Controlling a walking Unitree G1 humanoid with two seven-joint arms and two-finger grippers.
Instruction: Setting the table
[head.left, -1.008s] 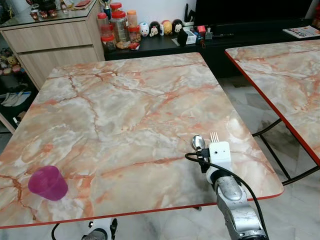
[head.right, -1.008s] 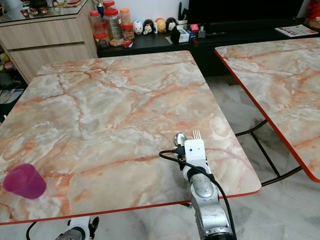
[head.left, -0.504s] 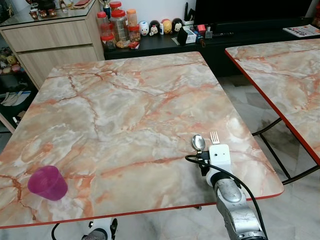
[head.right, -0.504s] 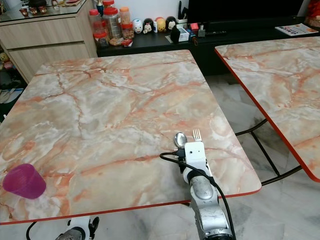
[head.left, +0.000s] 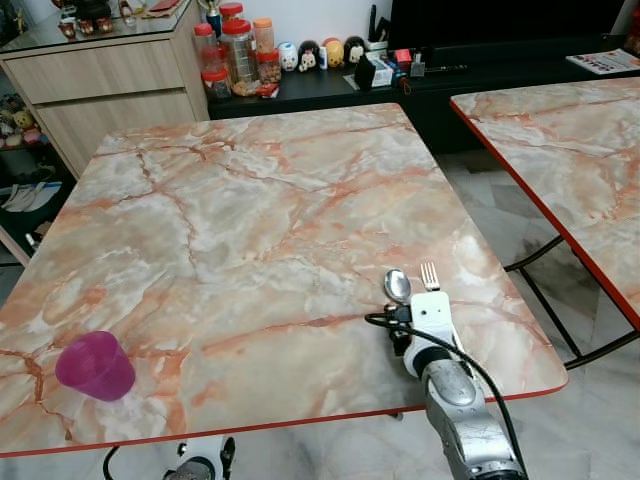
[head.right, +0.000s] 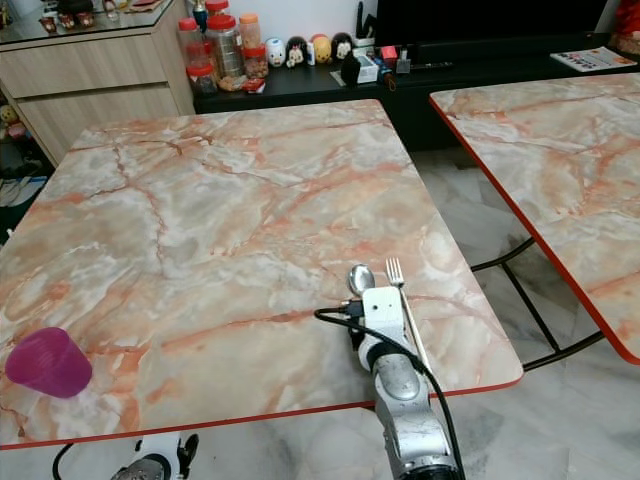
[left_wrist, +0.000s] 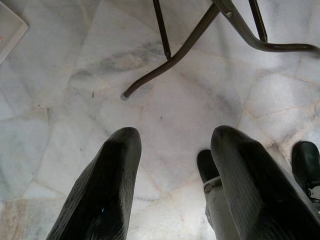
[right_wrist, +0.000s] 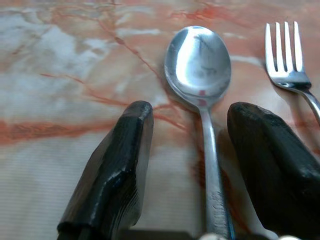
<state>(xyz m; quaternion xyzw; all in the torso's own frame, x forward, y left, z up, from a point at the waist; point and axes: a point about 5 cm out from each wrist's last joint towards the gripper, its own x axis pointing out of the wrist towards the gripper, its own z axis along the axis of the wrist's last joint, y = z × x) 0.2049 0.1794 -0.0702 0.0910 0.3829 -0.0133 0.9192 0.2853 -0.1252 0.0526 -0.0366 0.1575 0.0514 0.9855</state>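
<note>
Far off to the left of your working gripper, a purple cup (head.left: 95, 366) stands upright near the front left corner of the marble table (head.left: 250, 200), well apart from the cutlery. Below that edge your left gripper (left_wrist: 172, 172) hangs idle over pale floor tiles (left_wrist: 175, 95), its two black fingers (left_wrist: 100, 195) spread apart with nothing between them, and a dark metal table leg (left_wrist: 185, 47) crosses the floor beyond the tips. Moving right along the front of the table, you reach your right gripper (right_wrist: 187, 150), low over the marble near the front right corner, with the white wrist housing (head.left: 430, 313) and silver arm (head.left: 460, 420) trailing back off the edge toward you. Its fingers (right_wrist: 112, 170) are open wide and grip nothing. A silver spoon (right_wrist: 200, 70) lies flat on the table between them, bowl up and pointing away from the gripper, its handle running back under the wrist; the handle does not touch either finger. Just beside the spoon, outside the gripper's right finger, a silver fork (right_wrist: 285, 55) lies with its tines pointing the same way as the spoon's bowl, and its handle runs alongside the wrist toward the table edge (head.right: 410, 320). Farther right still, across a gap of floor, you have a second marble table (head.left: 570, 140) with a red rim.
</note>
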